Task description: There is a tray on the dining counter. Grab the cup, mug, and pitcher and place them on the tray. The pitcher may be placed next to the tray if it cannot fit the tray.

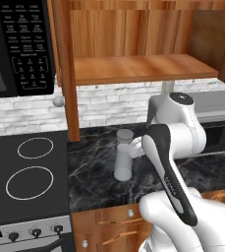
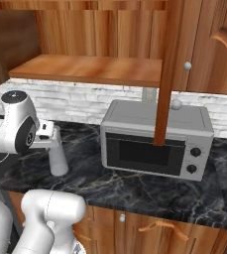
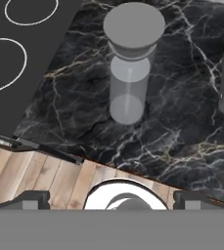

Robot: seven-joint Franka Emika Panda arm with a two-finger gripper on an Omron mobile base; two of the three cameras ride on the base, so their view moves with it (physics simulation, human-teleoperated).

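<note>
Black marble counter runs under a wooden shelf, with a white brick wall behind. On it stands the pitcher, a tall translucent grey vessel with a lid, upright and on its own, just right of the stovetop and well to the left of the grey toaster oven. In the hand view the pitcher sits ahead of and below the camera, its lid nearest the lens. The gripper hangs above the counter's near edge with both finger tips at the bottom of that view, spread as wide as they go and holding nothing; it isn't touching the pitcher. A black microwave hangs above the stovetop.

The step in hand looks like the approach to the pitcher, first of the three vessels. Next, the hand likely needs to come forward and down so the fingers straddle the pitcher's body below the lid, then close. Being tall and narrow, it could tip if nudged off-centre.
</note>
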